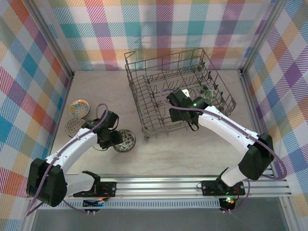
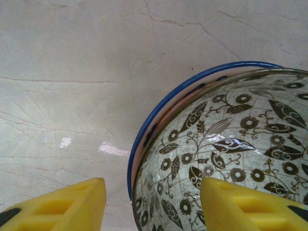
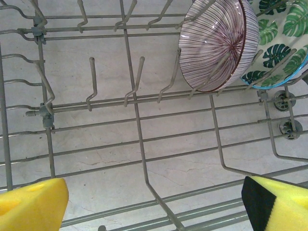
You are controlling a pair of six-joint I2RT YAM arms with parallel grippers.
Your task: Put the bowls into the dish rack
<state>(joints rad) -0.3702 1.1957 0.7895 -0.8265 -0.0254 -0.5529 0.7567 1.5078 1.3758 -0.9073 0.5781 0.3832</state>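
Floral bowl (image 2: pixel 231 144) (brown-rimmed), upright.

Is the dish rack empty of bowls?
No, a striped bowl and a green-leaf bowl stand on edge inside the dish rack.

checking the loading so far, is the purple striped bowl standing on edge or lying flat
On edge: the striped bowl stands nearly vertical between the dish rack's tines, beside the green-leaf bowl.
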